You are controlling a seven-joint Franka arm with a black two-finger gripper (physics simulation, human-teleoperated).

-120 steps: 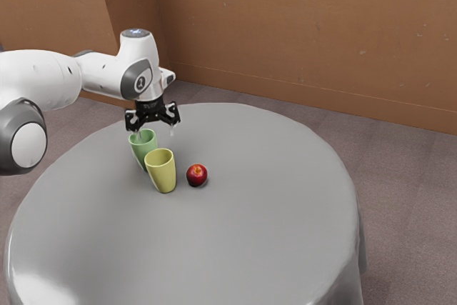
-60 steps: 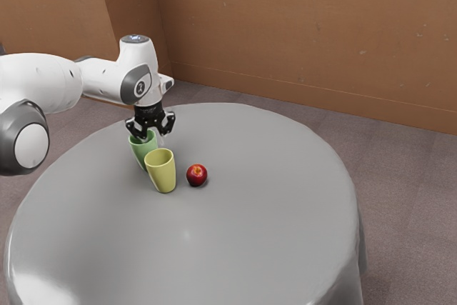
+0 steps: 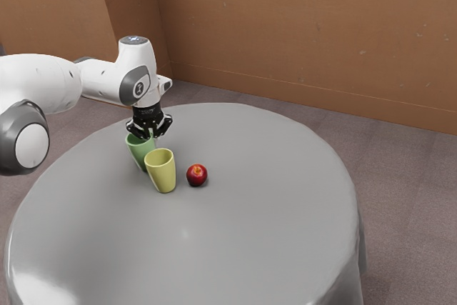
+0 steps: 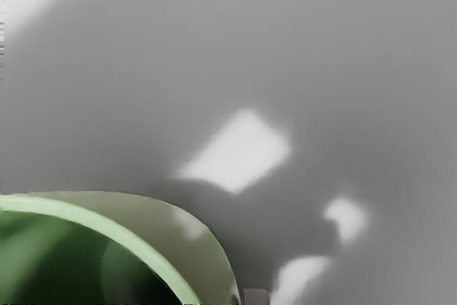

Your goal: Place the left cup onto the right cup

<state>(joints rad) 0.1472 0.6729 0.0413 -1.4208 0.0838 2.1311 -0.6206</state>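
Two cups stand side by side on the round grey table. The green cup is the one toward the exterior view's left, and the yellow-green cup stands just in front of it to the right. My gripper is down at the green cup's far rim, its fingers drawn close together and pinching the rim wall. In the wrist view the green cup's rim curves large right under my hand, above the grey tabletop.
A red apple lies on the table just right of the yellow-green cup. The table's edge drops to a carpeted floor, and brown walls stand behind.
My hand has come down onto the green cup's rim. The fingers have gone from spread wide to closed on the rim. The green cup has shifted slightly left; the yellow-green cup and apple have stayed put.
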